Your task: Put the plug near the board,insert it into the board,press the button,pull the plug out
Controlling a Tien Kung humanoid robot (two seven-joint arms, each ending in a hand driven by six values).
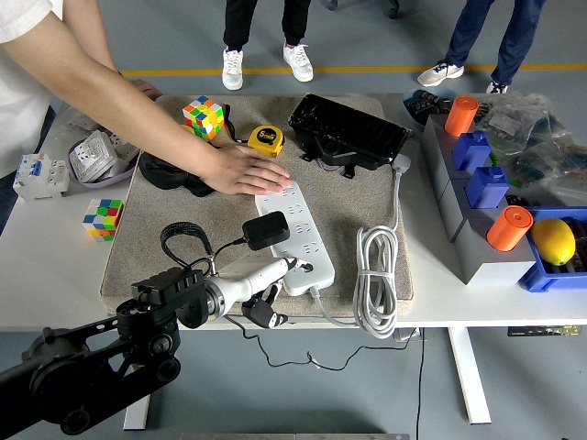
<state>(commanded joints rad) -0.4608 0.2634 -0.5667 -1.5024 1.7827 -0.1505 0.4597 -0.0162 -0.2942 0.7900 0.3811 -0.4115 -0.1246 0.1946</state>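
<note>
The robot's left hand is reaching to the near end of the white rectangular power strip, one pale finger extended onto it, the others curled, gripping nothing. The black boxy plug adapter is sitting plugged into the strip. A person's hand is pressing down the strip's far end on the beige mat.
</note>
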